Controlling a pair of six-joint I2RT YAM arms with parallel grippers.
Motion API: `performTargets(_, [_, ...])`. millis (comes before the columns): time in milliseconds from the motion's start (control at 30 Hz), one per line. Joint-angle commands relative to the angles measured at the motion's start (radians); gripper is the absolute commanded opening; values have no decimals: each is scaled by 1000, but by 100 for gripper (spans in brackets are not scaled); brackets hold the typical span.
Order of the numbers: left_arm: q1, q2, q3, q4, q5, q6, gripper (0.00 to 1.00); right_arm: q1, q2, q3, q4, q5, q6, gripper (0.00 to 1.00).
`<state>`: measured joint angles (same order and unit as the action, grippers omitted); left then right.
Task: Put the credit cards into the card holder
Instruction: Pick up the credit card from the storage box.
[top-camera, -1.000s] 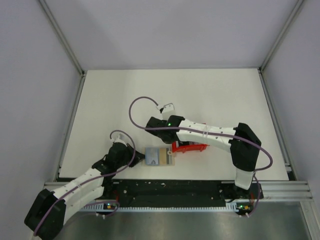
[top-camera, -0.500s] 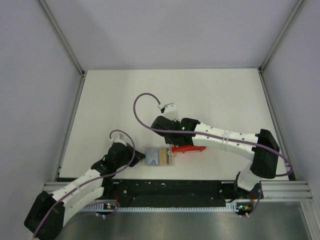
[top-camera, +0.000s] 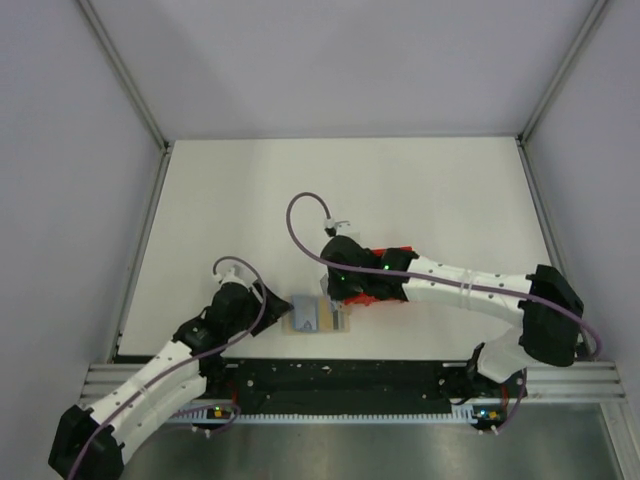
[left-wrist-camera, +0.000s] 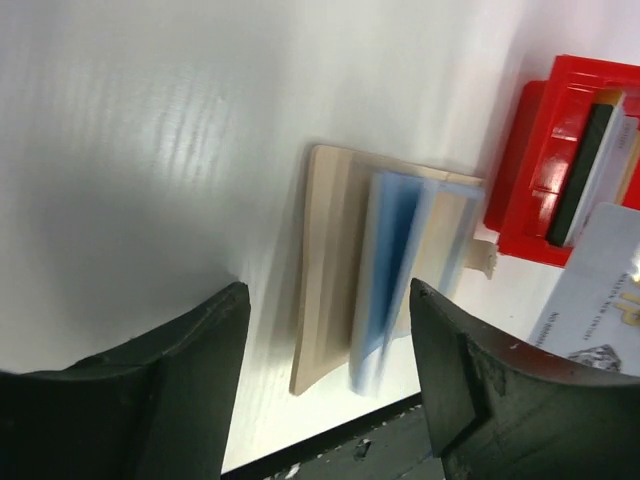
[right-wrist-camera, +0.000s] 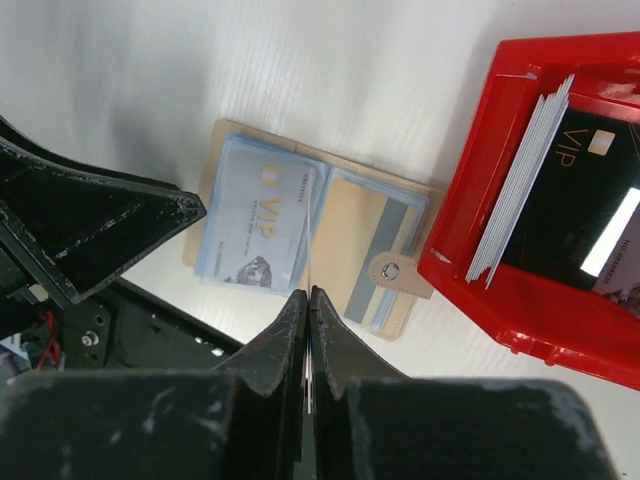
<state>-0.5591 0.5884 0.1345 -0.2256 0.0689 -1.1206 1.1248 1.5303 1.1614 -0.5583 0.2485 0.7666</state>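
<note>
The beige card holder (top-camera: 318, 315) lies open near the table's front edge, and a pale blue credit card (right-wrist-camera: 260, 225) rests on its left half. My left gripper (left-wrist-camera: 325, 300) is open just left of the holder, its jaws astride the near corner without touching it. My right gripper (right-wrist-camera: 308, 292) hangs over the holder's middle fold, shut on a thin white credit card that shows edge-on between the jaws. This held card (left-wrist-camera: 600, 285) also shows in the left wrist view. More credit cards (right-wrist-camera: 530, 160) stand in the red tray (right-wrist-camera: 480, 290).
The red tray (top-camera: 372, 297) sits right of the card holder, partly under my right arm. A black rail (top-camera: 350, 375) runs along the table's front edge, close to the holder. My left gripper's dark finger (right-wrist-camera: 90, 230) reaches in beside the holder's left edge.
My left gripper has opened from shut and now stands beside the holder. My right gripper's fingertips have swung left and nearer, carrying the card from the tray to above the holder.
</note>
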Motion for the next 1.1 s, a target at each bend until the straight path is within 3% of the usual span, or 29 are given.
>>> performTargets(0, [1, -12, 111, -257, -141, 74, 70, -59, -104, -66, 142, -104, 31, 0])
performTargets(167, [-1, -47, 224, -403, -239, 114, 73, -79, -116, -103, 175, -138, 39, 0])
performTargets(267, [-1, -73, 264, -342, -170, 185, 73, -83, -137, -137, 230, -184, 49, 0])
performTargets(333, [1, -75, 257, -238, -74, 209, 73, -91, -163, -167, 274, -212, 68, 0])
performTargets(467, [-1, -55, 154, 158, 162, 165, 73, -121, -245, -248, 389, -273, 114, 0])
performTargets(600, [1, -30, 47, 472, 278, 73, 70, -163, -337, -340, 483, -328, 146, 0])
performTargets(900, [1, 57, -30, 897, 417, -14, 66, -191, -429, -424, 578, -403, 178, 0])
performTargets(1067, [-1, 125, -23, 1042, 482, -50, 64, -195, -430, -434, 617, -423, 194, 0])
